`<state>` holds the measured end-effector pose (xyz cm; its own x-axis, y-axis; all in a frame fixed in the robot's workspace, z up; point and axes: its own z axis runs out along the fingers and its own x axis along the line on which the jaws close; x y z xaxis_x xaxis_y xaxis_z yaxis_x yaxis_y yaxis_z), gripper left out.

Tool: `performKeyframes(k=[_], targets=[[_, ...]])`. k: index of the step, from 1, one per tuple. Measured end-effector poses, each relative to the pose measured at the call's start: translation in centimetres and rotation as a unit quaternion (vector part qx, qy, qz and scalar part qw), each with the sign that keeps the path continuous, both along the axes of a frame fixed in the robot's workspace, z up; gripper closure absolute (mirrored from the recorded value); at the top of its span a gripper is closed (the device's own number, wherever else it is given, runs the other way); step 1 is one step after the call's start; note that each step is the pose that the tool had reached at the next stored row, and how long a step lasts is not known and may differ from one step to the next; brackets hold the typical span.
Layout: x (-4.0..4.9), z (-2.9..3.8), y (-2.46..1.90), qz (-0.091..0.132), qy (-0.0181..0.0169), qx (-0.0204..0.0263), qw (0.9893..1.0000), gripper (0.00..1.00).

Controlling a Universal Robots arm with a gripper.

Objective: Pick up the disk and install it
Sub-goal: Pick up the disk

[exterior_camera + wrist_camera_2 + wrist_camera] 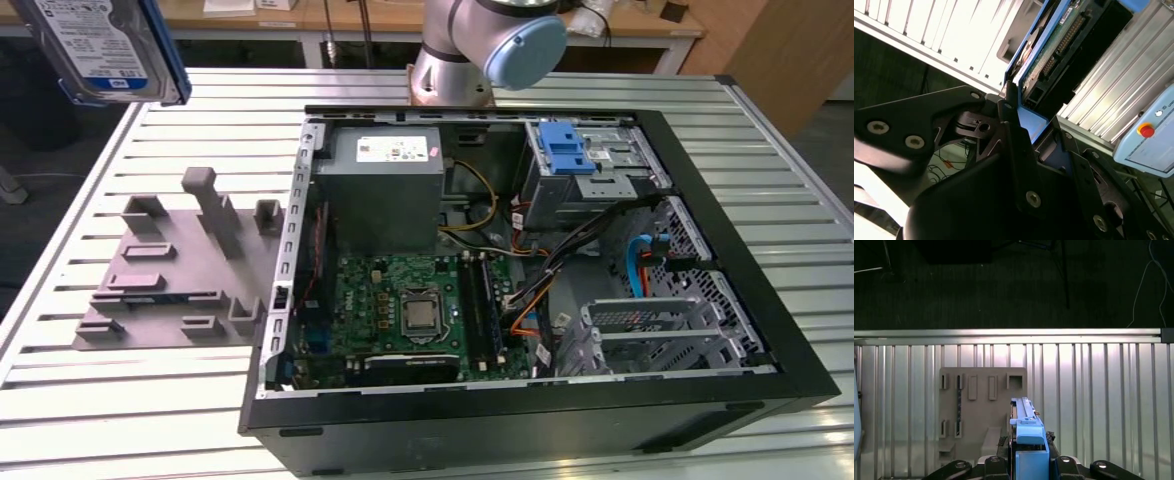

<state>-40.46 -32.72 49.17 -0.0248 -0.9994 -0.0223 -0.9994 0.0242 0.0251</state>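
Exterior view, from its left to its right:
- The disk (96, 45) hangs in the air at the upper left corner, well apart from the slatted worktop (80, 400). Its blue-and-white label faces the camera, and a blue rail runs along one edge.
- A grey fixture plate (160, 290) with upright blocks lies flat on the worktop.
- Just beside the plate sits the open computer case (534, 420).
- Inside the case are the grey power-supply box (387, 190), the green motherboard (407, 300) and, further right, the drive cage (587, 170) with its blue latch.
- The arm base (487, 45) stands behind the case.

First wrist view:
- The end effector (1029, 462) is closed on the disk (1026, 425), which shows edge-on with its blue handle end nearest the camera.
- One black finger (999, 465) sits against each flat side.
- The fixture plate (981, 400) lies on the worktop beyond the disk.

Second wrist view:
- The disk's (1054, 50) green circuit-board face is visible.
- The end effector clamps it at the blue handle end.
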Motion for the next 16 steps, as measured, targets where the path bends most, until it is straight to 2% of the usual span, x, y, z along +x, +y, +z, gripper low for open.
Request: performKeyframes(k=[7,13,14,16], targets=[[0.71,0.0,-0.17,0.0,0.0,0.0,1.0,0.64],[1.48,0.0,-0.62,0.0,0.0001,0.0,1.0,0.64],[3.04,0.0,-1.57,0.0,0.0002,0.0,1.0,0.64],[3.19,0.0,-1.56,0.0,0.0002,0.0,1.0,0.64]])
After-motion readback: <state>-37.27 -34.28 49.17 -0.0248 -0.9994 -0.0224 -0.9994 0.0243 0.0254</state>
